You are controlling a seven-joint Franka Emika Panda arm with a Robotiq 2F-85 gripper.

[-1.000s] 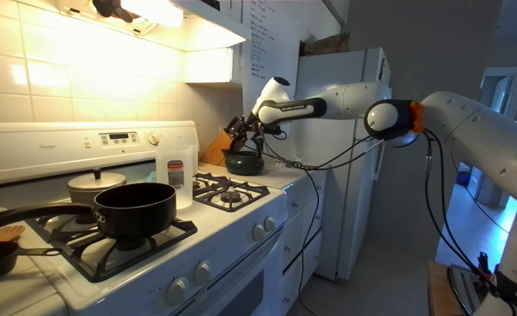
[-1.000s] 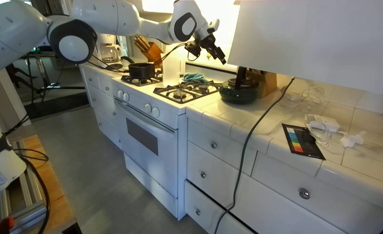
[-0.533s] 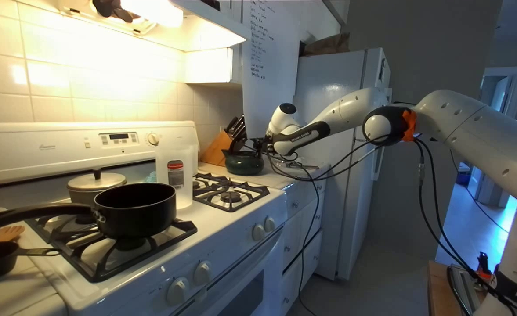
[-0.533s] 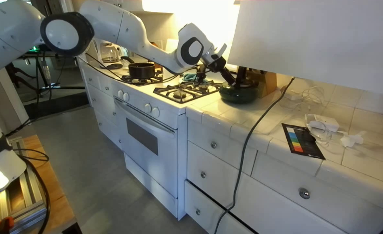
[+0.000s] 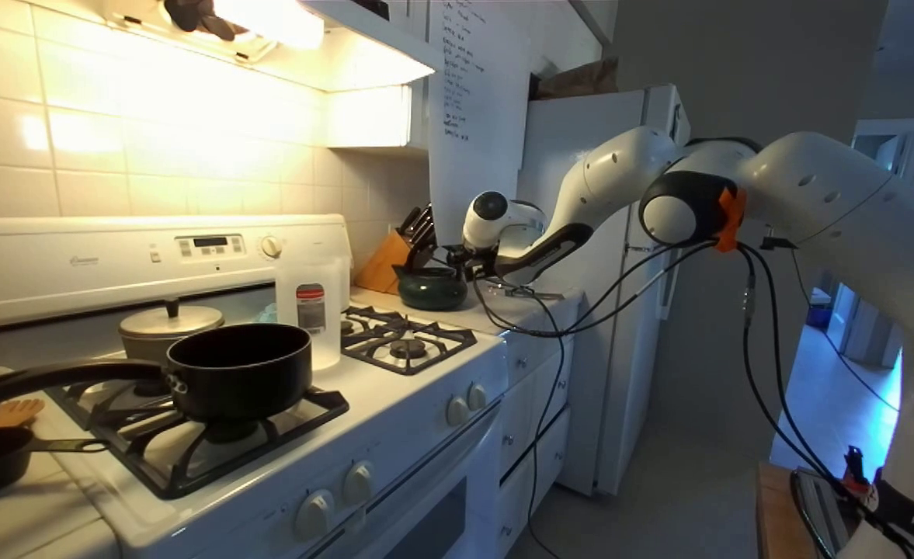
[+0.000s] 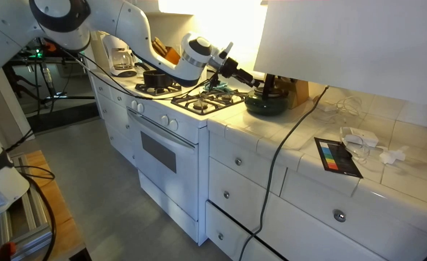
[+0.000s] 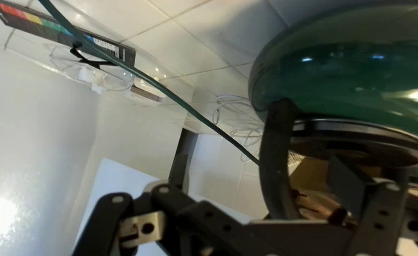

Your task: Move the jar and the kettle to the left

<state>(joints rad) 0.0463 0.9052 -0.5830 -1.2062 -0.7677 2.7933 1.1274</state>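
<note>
The kettle [image 6: 266,103], squat and dark green with a dark arched handle [image 6: 269,85], stands on the tiled counter right of the stove; it also shows in an exterior view [image 5: 432,291]. The jar [image 5: 321,310], a pale translucent container with a red-topped label, stands on the stove behind the black saucepan. My gripper [image 6: 255,84] is at the kettle's stove side, its tips close to the handle. In the wrist view the picture is upside down: the gripper [image 7: 260,161] is open, the kettle's handle [image 7: 276,160] showing between the fingers. Whether anything touches cannot be told.
The black saucepan [image 5: 239,373] and a grey lidded pot [image 5: 169,326] sit on the stove. The knife block [image 5: 385,264] is behind the kettle. A white panel [image 6: 344,43] hangs over the counter. A dark cord [image 6: 286,141] runs down beside the kettle.
My gripper has come down from above the kettle to its handle, then tilted flatter over the last half second. Kettle and jar have stayed in place.
</note>
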